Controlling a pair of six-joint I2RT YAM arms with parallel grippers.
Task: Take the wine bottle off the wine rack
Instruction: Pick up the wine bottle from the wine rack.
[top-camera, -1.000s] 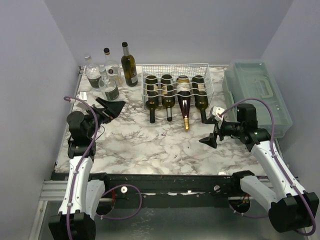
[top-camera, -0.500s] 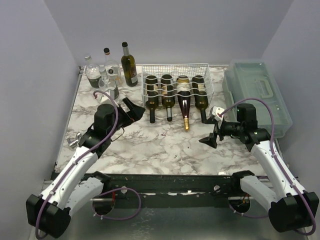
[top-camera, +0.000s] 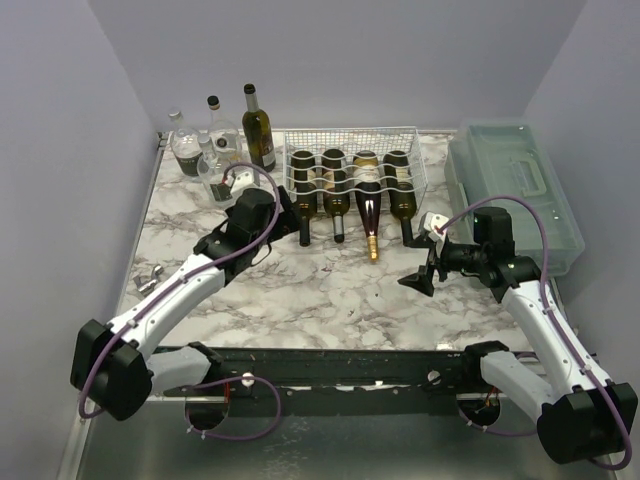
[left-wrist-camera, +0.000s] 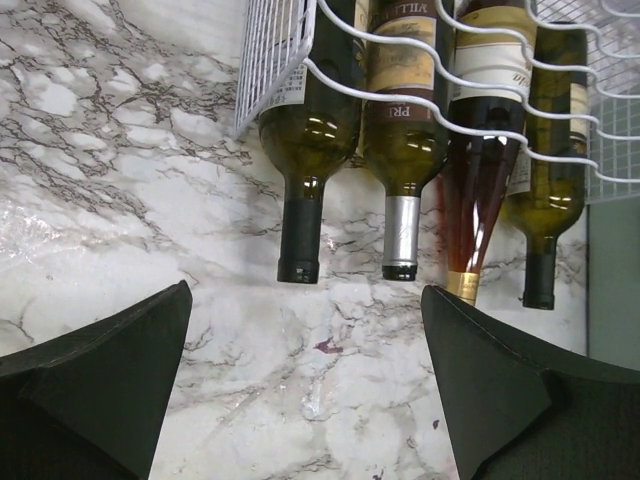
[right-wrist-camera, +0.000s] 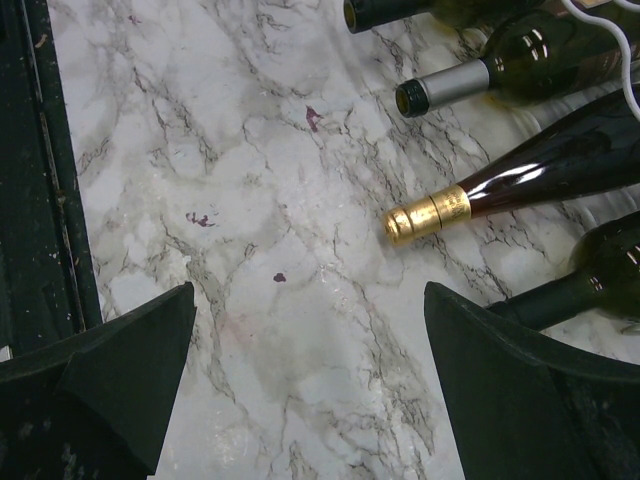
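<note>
The white wire wine rack (top-camera: 354, 140) stands at the back middle of the marble table, several bottles lying in it with necks pointing to the front. From left they are a black-capped bottle (top-camera: 304, 222), a silver-capped one (top-camera: 338, 220), a gold-capped red one (top-camera: 371, 230) and a dark one (top-camera: 405, 222). My left gripper (top-camera: 284, 203) is open and empty just left of the rack's front corner. In the left wrist view the gripper (left-wrist-camera: 305, 375) faces the black-capped neck (left-wrist-camera: 300, 235), short of it. My right gripper (top-camera: 427, 255) is open and empty over the table in front of the dark bottle; it also shows in the right wrist view (right-wrist-camera: 310, 380).
A dark green bottle (top-camera: 258, 130) and clear glass bottles (top-camera: 187, 148) stand at the back left, close behind my left arm. A translucent green-grey plastic box (top-camera: 515, 190) with a handle lies along the right edge. A small metal piece (top-camera: 150, 281) lies near the left edge.
My left arm has swung from the table's left edge forward and to the right, up to the rack's left front. The right arm has not moved.
</note>
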